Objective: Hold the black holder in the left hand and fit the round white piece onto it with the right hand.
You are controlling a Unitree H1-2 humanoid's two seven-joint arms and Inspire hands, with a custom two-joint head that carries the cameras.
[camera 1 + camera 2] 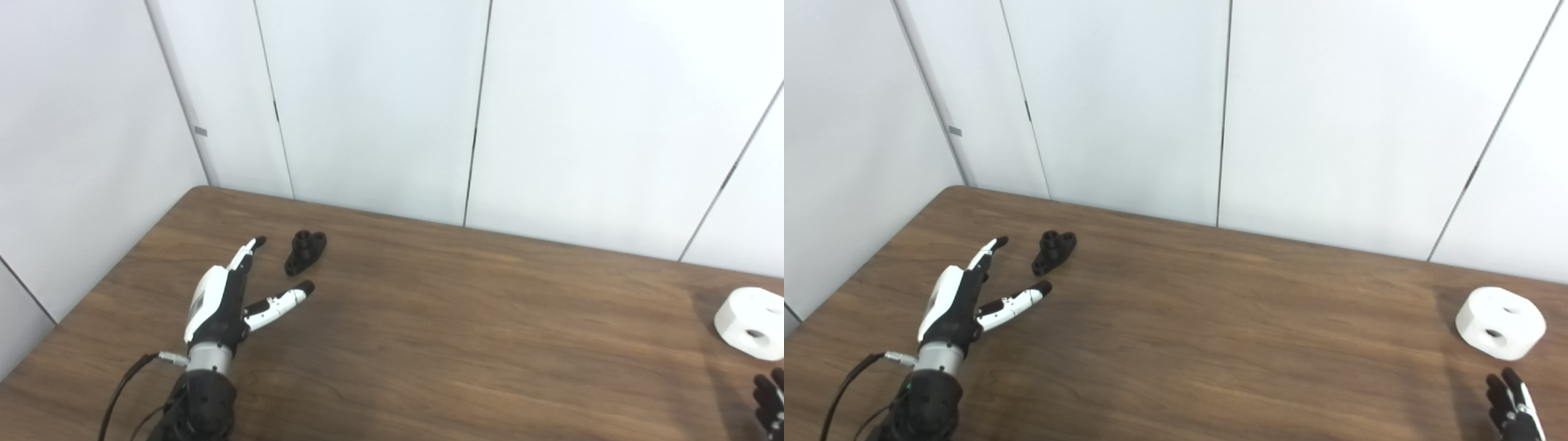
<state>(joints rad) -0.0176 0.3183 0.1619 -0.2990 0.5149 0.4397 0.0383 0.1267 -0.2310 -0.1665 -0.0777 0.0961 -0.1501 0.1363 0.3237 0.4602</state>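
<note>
The small black holder (pixel 304 251) lies on the brown table (pixel 465 318) toward its far left. My left hand (pixel 229 300) is open just short of it, fingers and thumb spread, the holder lying beyond the gap between them and untouched. The round white piece (pixel 1500 323), thick with two holes in it, rests at the table's right side. Only the fingertips of my right hand (pixel 1513 404) show at the bottom right corner, a little nearer to me than the white piece; they appear extended and hold nothing.
White wall panels (pixel 380 104) close off the table's far edge and left side. A black cable (pixel 122 392) trails from my left wrist.
</note>
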